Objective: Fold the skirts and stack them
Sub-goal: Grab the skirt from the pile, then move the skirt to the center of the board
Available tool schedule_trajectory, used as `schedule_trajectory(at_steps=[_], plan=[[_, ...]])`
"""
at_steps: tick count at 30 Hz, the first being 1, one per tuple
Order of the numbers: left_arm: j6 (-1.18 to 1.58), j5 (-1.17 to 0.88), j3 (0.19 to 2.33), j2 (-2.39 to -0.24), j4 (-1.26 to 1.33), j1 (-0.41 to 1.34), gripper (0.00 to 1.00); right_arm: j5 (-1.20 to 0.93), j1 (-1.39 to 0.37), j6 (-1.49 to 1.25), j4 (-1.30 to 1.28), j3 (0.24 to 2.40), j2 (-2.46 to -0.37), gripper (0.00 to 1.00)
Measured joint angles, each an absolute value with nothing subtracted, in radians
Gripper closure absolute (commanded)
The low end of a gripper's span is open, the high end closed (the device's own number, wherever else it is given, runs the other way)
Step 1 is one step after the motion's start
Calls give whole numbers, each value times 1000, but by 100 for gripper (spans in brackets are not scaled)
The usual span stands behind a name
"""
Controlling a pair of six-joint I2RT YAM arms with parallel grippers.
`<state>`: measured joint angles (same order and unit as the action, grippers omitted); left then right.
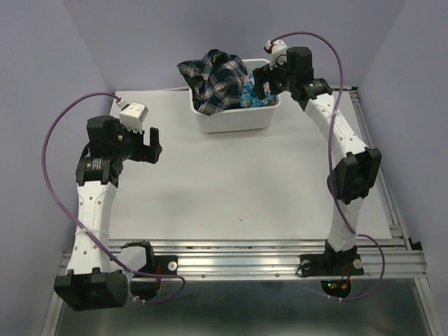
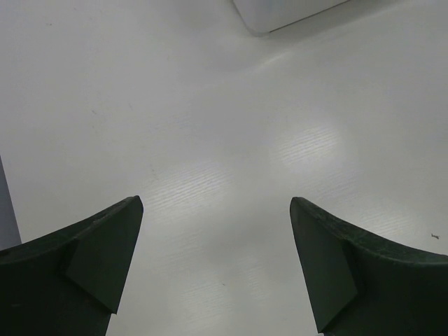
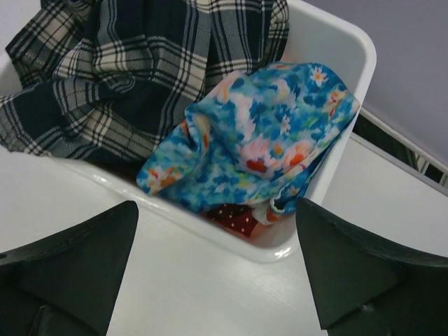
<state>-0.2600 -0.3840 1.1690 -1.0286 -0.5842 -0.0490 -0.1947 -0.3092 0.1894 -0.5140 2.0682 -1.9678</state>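
White table [image 1: 245,196]; bin [image 1: 231,122] upper centre holds plaid skirt [image 1: 210,80], blue floral skirt [image 3: 259,140]. Right gripper [image 3: 217,210] gapes empty at floral one, likely to grab; left gripper [image 2: 215,203] wide, empty, parked aside.

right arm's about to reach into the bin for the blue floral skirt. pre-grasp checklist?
1. Right gripper open: ok.
2. Blue floral skirt exposed on top in the bin: ok.
3. Skirt free of the plaid skirt beside it: cannot tell.
4. Red dotted cloth underneath clear of the pinch: cannot tell.
5. Left gripper open, empty, apart from the bin: ok.
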Motion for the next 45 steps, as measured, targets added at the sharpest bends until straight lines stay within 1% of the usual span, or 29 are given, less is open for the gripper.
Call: schedule_trajectory(at_steps=[3,7,8,12,16,17,18,19,20,22,23,24,30,34,36,45], plan=[[-257,-394,1169,-1028,-584,-62,1,-167,-315,204,-480,2113,-2033,8],[-247,-414,1159,-1021,-579,-81,1,-136,-316,224,-440,2114,-2099,16],[-245,-417,1153,-1018,-577,-86,1,-130,-316,228,-431,2114,-2115,19],[-234,-422,1134,-1014,-575,-104,1,-111,-316,241,-378,2114,-2181,25],[-228,-422,1118,-996,-575,-117,1,-104,-315,249,-335,2114,-2233,36],[-226,-422,1113,-989,-573,-120,1,-101,-316,255,-327,2114,-2246,44],[-226,-423,1111,-983,-573,-121,1,-97,-316,259,-324,2114,-2253,49],[-224,-423,1106,-978,-572,-123,1,-95,-316,266,-321,2114,-2257,64],[-222,-424,1105,-974,-574,-127,1,-93,-316,270,-315,2114,-2261,72],[-218,-431,1105,-973,-572,-131,1,-86,-315,282,-302,2115,-2263,85],[-215,-436,1105,-973,-572,-133,1,-84,-315,286,-298,2116,-2263,94],[-212,-439,1105,-973,-572,-136,1,-81,-315,290,-291,2119,-2263,98],[-199,-447,1105,-974,-572,-141,1,-80,-315,293,-284,2122,-2252,99],[-197,-472,1106,-986,-569,-142,1,-92,-315,280,-313,2167,-2218,99],[-197,-494,1108,-1001,-569,-142,1,-105,-315,269,-329,2189,-2175,99],[-196,-580,1171,-1054,-559,-142,1,-181,-315,196,-340,2243,-1866,99]])
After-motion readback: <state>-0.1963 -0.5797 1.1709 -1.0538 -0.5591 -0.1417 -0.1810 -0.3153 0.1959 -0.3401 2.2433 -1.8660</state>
